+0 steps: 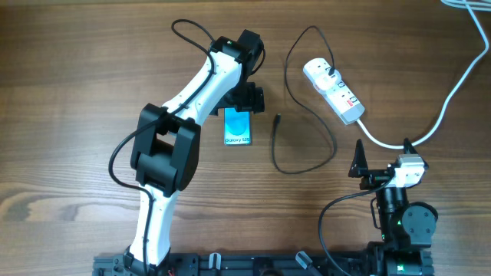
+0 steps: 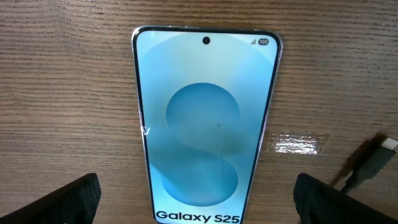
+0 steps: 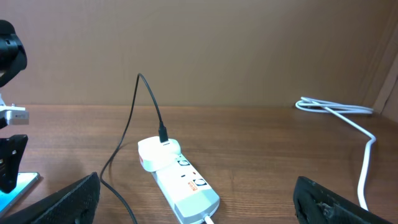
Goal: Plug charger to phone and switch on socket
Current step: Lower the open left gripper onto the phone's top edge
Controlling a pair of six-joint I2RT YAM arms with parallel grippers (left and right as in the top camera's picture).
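Observation:
The phone lies flat on the wooden table, screen up, glowing teal and white, with "Galaxy S25" at its near edge; it fills the left wrist view. My left gripper is open just above the phone's far end, a finger on either side, touching nothing. The charger's thin black cable loops from the socket to a loose plug tip just right of the phone, also seen in the left wrist view. My right gripper is open and empty, facing the socket.
A thick white cord runs from the socket's near end off to the back right corner; it shows in the right wrist view. A white adapter sits in the socket's far end. A brown wall stands behind the table.

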